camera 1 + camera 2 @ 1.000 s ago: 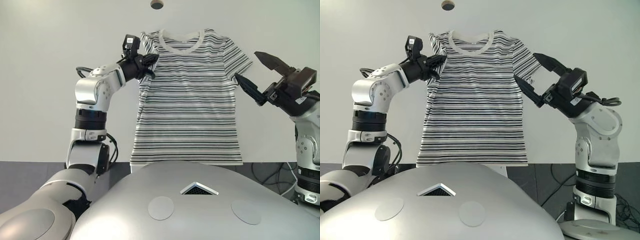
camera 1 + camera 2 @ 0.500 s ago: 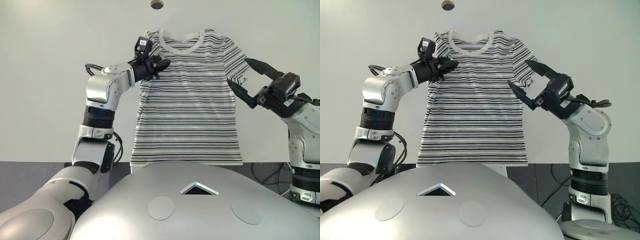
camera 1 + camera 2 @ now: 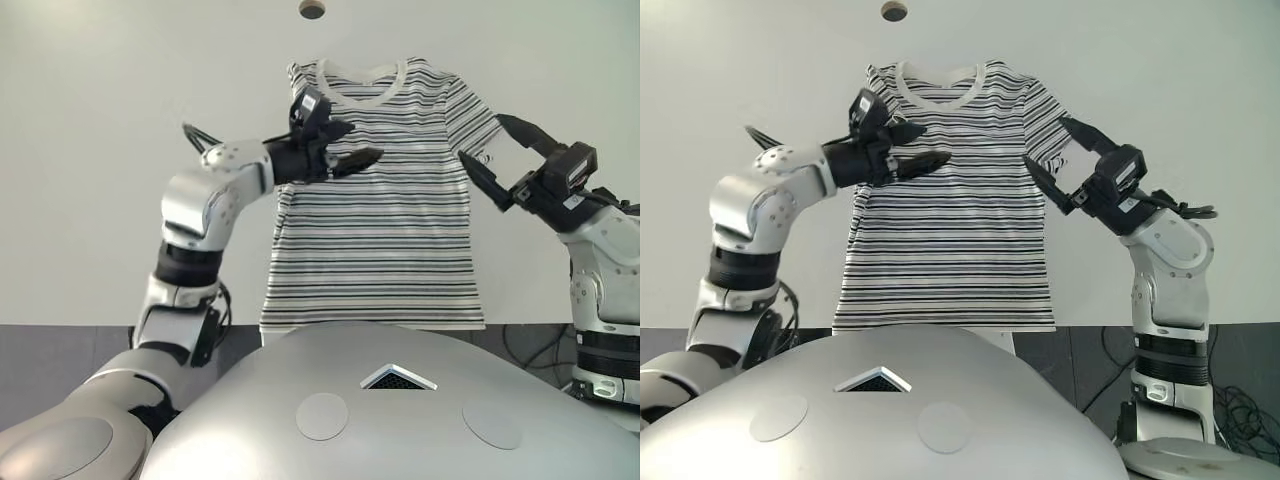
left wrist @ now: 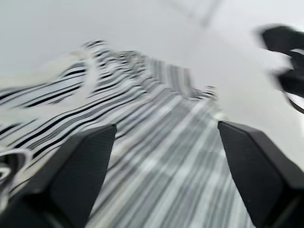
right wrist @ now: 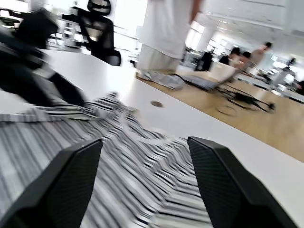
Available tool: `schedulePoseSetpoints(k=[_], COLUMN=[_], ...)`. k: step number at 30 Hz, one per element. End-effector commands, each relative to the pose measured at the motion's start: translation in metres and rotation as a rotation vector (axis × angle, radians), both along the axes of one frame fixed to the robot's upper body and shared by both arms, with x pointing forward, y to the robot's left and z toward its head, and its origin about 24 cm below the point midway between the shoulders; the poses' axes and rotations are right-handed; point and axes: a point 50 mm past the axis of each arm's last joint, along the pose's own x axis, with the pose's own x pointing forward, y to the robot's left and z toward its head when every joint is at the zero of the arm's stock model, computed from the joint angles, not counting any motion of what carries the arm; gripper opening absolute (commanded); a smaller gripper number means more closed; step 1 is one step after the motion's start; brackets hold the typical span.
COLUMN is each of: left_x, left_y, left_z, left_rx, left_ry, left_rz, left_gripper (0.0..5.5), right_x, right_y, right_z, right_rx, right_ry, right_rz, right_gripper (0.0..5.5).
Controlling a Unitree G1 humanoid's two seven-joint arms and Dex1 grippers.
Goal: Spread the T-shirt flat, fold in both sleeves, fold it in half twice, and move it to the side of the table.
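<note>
The left gripper [image 3: 355, 142] is held over the chest of the T-shirt [image 3: 380, 230]. Its black, wedge-shaped fingers [image 4: 80, 166] are spread wide and nothing is grasped. The soft knit shirt, striped dark on white, is laid flat mid-desk [image 3: 100, 150] on the smooth white top, with its ribbed collar toward the far edge and its hem at the near edge. The right gripper [image 3: 497, 152] is held beside the outspread right sleeve [image 3: 470, 110]. Its textured fingers [image 5: 71, 180] are parted and empty, and contact with the cloth cannot be told.
</note>
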Motion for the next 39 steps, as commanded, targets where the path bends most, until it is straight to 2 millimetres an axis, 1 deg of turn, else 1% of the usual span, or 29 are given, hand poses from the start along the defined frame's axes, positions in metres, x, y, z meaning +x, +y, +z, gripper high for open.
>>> schedulePoseSetpoints(k=[1, 2, 3, 4, 5, 6, 7, 8, 10, 12, 14, 19, 24, 29, 33, 36, 39], left_x=[-0.011, -0.006, -0.001, 0.004, 0.010, 0.015, 0.020, 0.022, 0.021, 0.016, 0.011, 0.001, -0.006, -0.011, -0.012, -0.013, -0.013], left_y=[0.026, 0.045, 0.062, 0.079, 0.099, 0.115, 0.131, 0.144, 0.153, 0.146, 0.137, 0.123, 0.119, 0.112, 0.108, 0.106, 0.104], left_z=[0.030, 0.044, 0.054, 0.060, 0.061, 0.059, 0.054, 0.046, 0.031, 0.013, -0.001, -0.021, -0.027, -0.028, -0.038, -0.038, -0.037], left_rx=[-0.058, -0.065, -0.055, -0.017, 0.046, 0.124, 0.217, 0.329, 0.471, 0.550, 0.569, 0.555, 0.510, 0.420, 0.468, 0.465, 0.457], left_ry=[-0.173, -0.275, -0.362, -0.444, -0.506, -0.560, -0.600, -0.649, -0.711, -0.757, -0.773, -0.745, -0.691, -0.599, -0.589, -0.593, -0.598], left_rz=[0.006, 0.086, 0.160, 0.240, 0.338, 0.413, 0.486, 0.523, 0.509, 0.421, 0.342, 0.256, 0.258, 0.250, 0.249, 0.252, 0.256], left_gripper=[3.96, 3.96, 3.96, 3.96, 3.96, 3.96, 3.96, 3.96, 3.96, 3.96, 3.96, 3.96, 3.96, 3.96, 3.96, 3.96, 3.96], right_x=[0.014, 0.016, 0.018, 0.018, 0.019, 0.021, 0.024, 0.028, 0.034, 0.040, 0.044, 0.047, 0.048, 0.053, 0.056, 0.057, 0.062], right_y=[-0.023, -0.031, -0.038, -0.042, -0.046, -0.049, -0.054, -0.058, -0.061, -0.060, -0.058, -0.049, -0.040, -0.035, -0.034, -0.032, -0.030], right_z=[0.001, -0.002, -0.004, -0.007, -0.010, -0.012, -0.016, -0.019, -0.021, -0.023, -0.025, -0.024, -0.034, -0.036, -0.038, -0.041, -0.045], right_rx=[0.018, 0.016, 0.012, 0.010, 0.010, 0.012, 0.006, 0.037, 0.120, 0.166, 0.191, 0.186, 0.187, 0.180, 0.175, 0.175, 0.167], right_ry=[0.005, 0.020, 0.035, 0.049, 0.072, 0.094, 0.141, 0.203, 0.299, 0.355, 0.411, 0.475, 0.555, 0.560, 0.558, 0.573, 0.580], right_rz=[-0.195, -0.263, -0.312, -0.349, -0.391, -0.426, -0.495, -0.540, -0.568, -0.576, -0.579, -0.509, -0.461, -0.451, -0.451, -0.441, -0.446], right_gripper=[3.38, 3.38, 3.38, 3.38, 3.38, 3.38, 3.38, 3.38, 3.38, 3.38, 3.38, 3.38, 3.38, 3.38, 3.38, 3.38, 3.38])
